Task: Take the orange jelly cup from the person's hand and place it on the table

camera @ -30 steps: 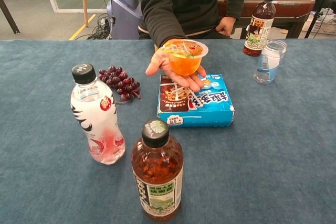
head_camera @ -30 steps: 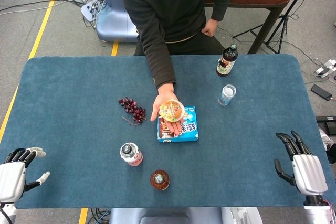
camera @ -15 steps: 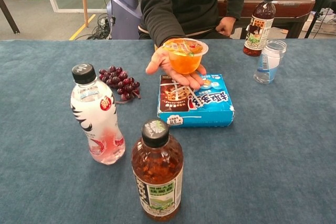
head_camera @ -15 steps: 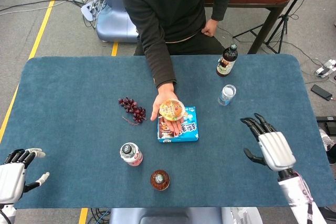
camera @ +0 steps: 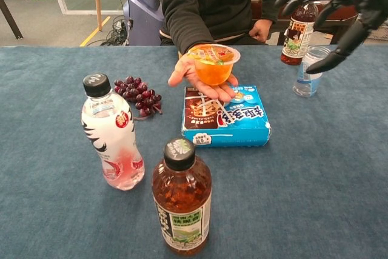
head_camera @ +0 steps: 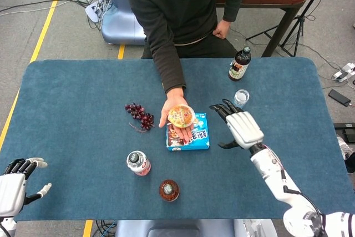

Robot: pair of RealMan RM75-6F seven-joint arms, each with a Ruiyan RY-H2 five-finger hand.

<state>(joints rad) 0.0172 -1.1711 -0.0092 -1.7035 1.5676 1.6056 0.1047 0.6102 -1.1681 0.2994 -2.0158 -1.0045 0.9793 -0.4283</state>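
The orange jelly cup (head_camera: 181, 116) (camera: 213, 64) rests on the person's upturned palm (head_camera: 173, 119) (camera: 200, 83), held above a blue box (head_camera: 188, 132) (camera: 225, 116). My right hand (head_camera: 240, 127) (camera: 332, 4) hovers open a short way to the right of the cup, fingers spread and pointing toward it, touching nothing. Far off at the table's near-left corner, my left hand (head_camera: 15, 186) stays open and empty; the chest view does not show it.
Grapes (head_camera: 140, 116) (camera: 137, 93) lie left of the palm. A white-pink bottle (head_camera: 138, 163) (camera: 113, 131) and a brown tea bottle (head_camera: 168, 190) (camera: 182, 198) stand near me. A dark bottle (head_camera: 239, 64) (camera: 299, 27) and a clear bottle (head_camera: 239, 99) (camera: 310, 71) stand behind my right hand.
My right hand has swept from the table's right edge leftward and forward, now beside the cup. The person's palm, the cup and my left hand have stayed put.
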